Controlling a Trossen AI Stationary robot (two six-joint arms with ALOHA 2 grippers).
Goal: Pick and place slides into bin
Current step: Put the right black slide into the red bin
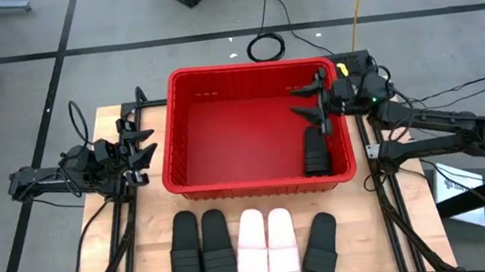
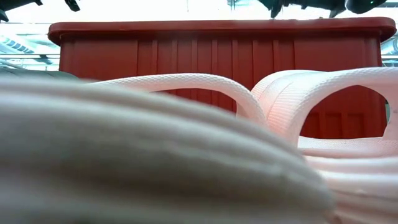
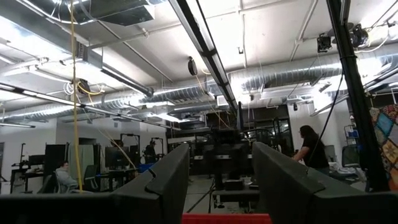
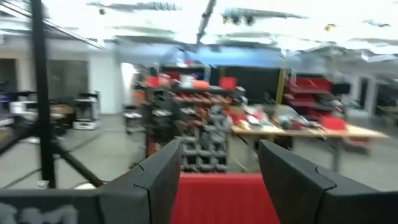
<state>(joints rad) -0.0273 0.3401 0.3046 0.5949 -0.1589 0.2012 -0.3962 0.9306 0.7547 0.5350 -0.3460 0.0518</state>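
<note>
Tabletop bin [image 1: 194, 174] holds one black slide [image 1: 317, 153] beneath the empty, spread right gripper [image 1: 314, 100].

I see my red bin [image 1: 194, 174] sitting mid-table, with one black slide [image 1: 317, 152] lying inside by its right wall. In front of it on the wood lie a black pair [image 1: 201, 251], a pale pink pair [image 1: 268, 248] and a single black slide [image 1: 321, 251].

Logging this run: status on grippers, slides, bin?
Left gripper open, beside bin. Right gripper open over bin. One black slide in; five slides remaining. Nothing blocking.
</note>
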